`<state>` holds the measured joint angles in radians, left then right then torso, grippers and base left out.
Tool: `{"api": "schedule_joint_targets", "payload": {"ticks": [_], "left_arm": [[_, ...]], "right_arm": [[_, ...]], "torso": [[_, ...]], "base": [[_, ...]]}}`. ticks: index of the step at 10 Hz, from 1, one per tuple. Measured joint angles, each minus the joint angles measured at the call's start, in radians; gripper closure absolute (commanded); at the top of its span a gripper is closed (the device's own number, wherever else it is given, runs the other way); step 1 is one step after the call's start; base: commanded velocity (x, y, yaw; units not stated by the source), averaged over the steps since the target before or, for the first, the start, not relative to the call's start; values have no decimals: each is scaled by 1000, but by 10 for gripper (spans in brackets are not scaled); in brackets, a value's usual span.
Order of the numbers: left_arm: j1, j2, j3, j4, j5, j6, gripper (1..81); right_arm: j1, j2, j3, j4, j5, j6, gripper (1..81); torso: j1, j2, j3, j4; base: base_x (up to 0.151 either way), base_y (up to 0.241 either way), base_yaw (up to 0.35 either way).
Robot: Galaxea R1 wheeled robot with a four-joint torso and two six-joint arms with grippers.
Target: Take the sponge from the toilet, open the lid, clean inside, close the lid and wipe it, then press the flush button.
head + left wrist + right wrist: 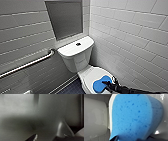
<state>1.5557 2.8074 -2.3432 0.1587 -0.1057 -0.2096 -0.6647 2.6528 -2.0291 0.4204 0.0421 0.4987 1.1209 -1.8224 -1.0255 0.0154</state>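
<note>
Now, sponge (100,84) between right fingers (108,87).

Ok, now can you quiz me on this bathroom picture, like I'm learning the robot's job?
1. True or false: the lid of the toilet is down.
2. Where does the sponge lie? A in a bucket, B on the lid, C in a sink.
3. Fill in: the gripper at the sponge is the robot's ___ one.

Key: 1 true; 2 B; 3 right.
</note>
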Motion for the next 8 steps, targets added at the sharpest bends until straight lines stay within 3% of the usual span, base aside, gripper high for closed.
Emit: {"api": "schedule_joint_targets", "payload": {"ticks": [1, 2, 4, 8], "left_arm": [[0, 2, 0, 0, 0, 0, 10], [0, 2, 0, 0, 0, 0, 10], [0, 2, -1, -1, 1, 0, 10], [0, 3, -1, -1, 1, 0, 10]], "right_arm": [[-3, 11, -13, -8, 11, 0, 10], [-6, 22, -24, -22, 22, -10, 811], [-33, 41, -56, -22, 62, -3, 811], [-28, -15, 23, -25, 23, -4, 811]], "torso": [[0, 0, 0, 0], [0, 0, 1, 0], [0, 0, 1, 0], [0, 0, 1, 0]], "base": [[0, 0, 0], [0, 0, 0], [0, 0, 0], [0, 0, 0]]}}
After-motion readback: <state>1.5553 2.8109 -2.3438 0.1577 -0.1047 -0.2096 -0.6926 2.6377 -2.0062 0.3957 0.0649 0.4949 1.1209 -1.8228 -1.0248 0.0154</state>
